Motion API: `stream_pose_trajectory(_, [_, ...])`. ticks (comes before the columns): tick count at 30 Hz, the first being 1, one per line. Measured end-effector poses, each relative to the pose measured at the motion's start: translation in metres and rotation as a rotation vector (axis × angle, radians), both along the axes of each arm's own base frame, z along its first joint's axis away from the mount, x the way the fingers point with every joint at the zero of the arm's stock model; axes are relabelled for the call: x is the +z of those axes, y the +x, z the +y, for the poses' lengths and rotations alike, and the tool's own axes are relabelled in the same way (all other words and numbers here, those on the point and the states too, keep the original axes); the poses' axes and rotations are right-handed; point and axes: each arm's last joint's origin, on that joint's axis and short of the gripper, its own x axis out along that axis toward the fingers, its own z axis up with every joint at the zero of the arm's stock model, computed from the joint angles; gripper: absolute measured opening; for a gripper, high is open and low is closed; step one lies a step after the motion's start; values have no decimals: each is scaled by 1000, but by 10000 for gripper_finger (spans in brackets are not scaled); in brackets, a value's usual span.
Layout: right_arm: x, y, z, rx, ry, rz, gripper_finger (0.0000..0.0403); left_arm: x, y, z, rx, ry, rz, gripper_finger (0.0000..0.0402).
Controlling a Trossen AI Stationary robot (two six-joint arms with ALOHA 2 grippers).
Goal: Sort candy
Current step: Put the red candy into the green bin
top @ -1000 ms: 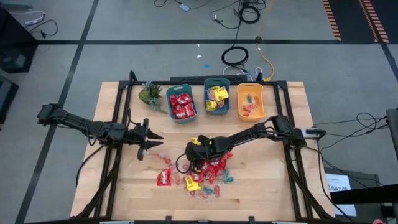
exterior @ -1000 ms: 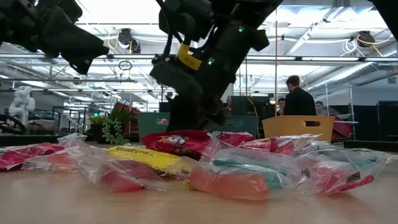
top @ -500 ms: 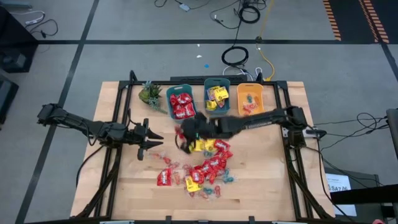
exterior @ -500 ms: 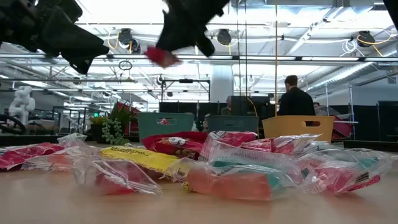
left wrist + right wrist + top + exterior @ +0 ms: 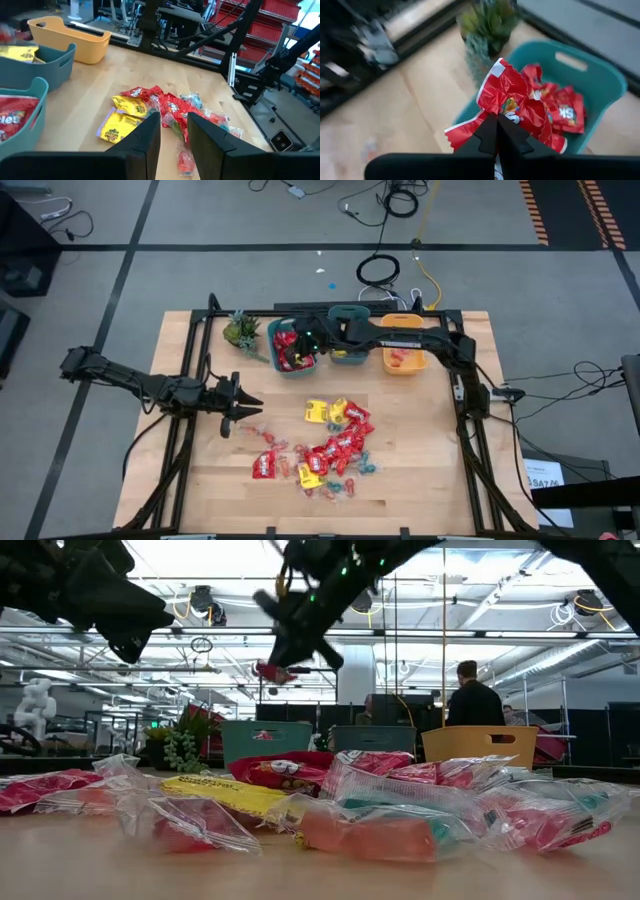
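Your right gripper pinches a crinkled glossy red packet over the teal plastic bin; your left gripper, fingers parted and empty, waits left of that bin.

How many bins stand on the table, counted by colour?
Teal bins: 2
Orange bin: 1
Total: 3
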Motion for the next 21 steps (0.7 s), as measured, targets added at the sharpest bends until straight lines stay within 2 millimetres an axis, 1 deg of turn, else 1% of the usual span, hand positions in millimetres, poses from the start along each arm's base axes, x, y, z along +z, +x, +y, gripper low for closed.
stream_pose_trajectory(3, [-9,2,-9,-15,14,6,1,0,0,0,0,-6,0,107])
stream_pose_trajectory(7, [-7,2,-18,-18,40,-36,24,1,0,-1,-18,-11,-8,107])
stream_pose_trajectory(10, [-5,4,-18,-10,39,-62,61,5,0,-1,-41,-23,-45,107])
stream_pose_trajectory(14, [-6,4,-16,0,45,-55,123,8,1,-1,-45,-9,-83,107])
stream_pose_trajectory(18, [-6,3,-17,-5,45,-56,183,7,1,-1,-30,-10,-72,108])
stream_pose_trajectory(21, [-4,2,-15,33,77,-57,217,6,1,0,14,-18,-59,125])
